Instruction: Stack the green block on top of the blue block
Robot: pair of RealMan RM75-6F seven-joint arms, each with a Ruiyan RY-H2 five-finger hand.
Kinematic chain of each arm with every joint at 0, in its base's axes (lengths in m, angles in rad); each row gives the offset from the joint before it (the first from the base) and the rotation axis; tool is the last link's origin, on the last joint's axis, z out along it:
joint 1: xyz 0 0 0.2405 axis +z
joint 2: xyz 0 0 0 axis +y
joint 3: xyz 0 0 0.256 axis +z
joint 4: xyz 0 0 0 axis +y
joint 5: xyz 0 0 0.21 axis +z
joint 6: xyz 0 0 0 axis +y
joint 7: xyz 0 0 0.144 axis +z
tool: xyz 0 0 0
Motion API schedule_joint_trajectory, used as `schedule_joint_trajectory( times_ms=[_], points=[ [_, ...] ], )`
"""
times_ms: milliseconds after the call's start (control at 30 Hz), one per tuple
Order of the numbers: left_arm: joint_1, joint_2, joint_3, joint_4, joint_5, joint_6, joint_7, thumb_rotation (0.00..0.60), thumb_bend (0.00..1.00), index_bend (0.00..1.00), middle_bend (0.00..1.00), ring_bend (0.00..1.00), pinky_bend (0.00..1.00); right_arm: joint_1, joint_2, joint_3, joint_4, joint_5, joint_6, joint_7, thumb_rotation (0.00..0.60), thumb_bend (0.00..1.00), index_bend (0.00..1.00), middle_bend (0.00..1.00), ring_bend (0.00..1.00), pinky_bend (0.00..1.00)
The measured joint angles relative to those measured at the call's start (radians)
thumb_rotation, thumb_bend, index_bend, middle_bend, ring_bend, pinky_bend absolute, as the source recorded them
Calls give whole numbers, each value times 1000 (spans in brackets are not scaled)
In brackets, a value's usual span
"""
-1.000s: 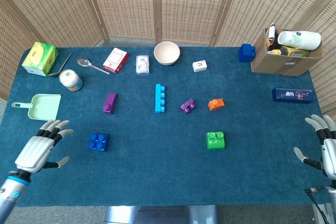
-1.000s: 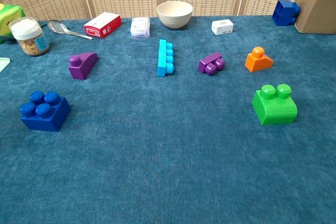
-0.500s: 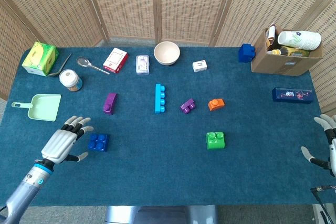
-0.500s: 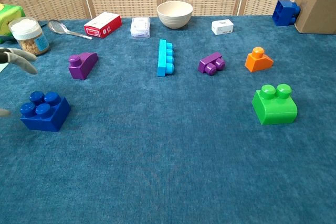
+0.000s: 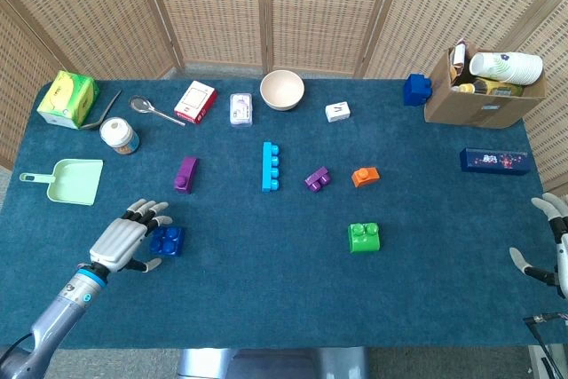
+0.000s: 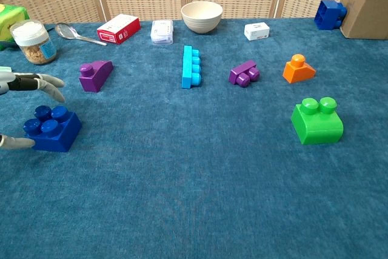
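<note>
My left hand [image 5: 124, 241] is spread around the blue block [image 5: 167, 240], gripping nothing; I'd close evenly on its sides.

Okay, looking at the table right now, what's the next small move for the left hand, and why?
Probably close the left hand around the blue block to steady it. Its spread fingers already flank the block without gripping it, and the green block sits untouched far to the right, with the right hand open at the table edge.

My left robot hand [image 5: 124, 239] has moved right across the worktop to the blue block [image 5: 167, 240], fingers spread around it. My right robot hand [image 5: 552, 250] has stayed at the edge.
</note>
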Motion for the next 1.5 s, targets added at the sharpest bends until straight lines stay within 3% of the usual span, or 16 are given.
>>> schedule_joint_trajectory(
  times_ms=[267, 367, 500, 633, 933, 1233, 1500],
  points=[
    [-31, -32, 4, 34, -17, -31, 2, 548, 301, 233, 89, 10, 0, -10, 13, 2, -14, 8, 11, -8, 526, 241, 175, 155, 28, 187],
    [-42, -45, 2, 48, -27, -41, 4, 553, 302, 280, 106, 22, 0, -14, 17, 2, -18, 12, 13, -10, 520, 241, 175, 155, 28, 186],
    [-50, -59, 0, 58, -24, -30, 17, 564, 305, 420, 159, 46, 0, -15, 22, 2, -27, 11, 16, -20, 524, 241, 175, 155, 29, 186],
    [-59, -67, -3, 63, -20, -21, 22, 564, 306, 453, 185, 57, 0, -18, 27, 4, -39, 11, 24, -29, 524, 241, 175, 155, 28, 186],
    [-92, -49, -27, 26, -25, -34, -22, 557, 305, 455, 199, 65, 0, -22, 27, 5, -47, 13, 27, -35, 524, 241, 175, 156, 28, 186],
    [-171, 14, -68, -75, -21, -87, -38, 552, 306, 452, 197, 65, 0, -16, 21, -3, -30, -8, 14, -11, 524, 241, 175, 155, 28, 186],
    [-246, 13, -93, -105, 10, -115, -18, 551, 306, 451, 196, 65, 0, -20, 26, -10, -29, -52, 35, 14, 522, 241, 175, 155, 28, 187]
  ],
)
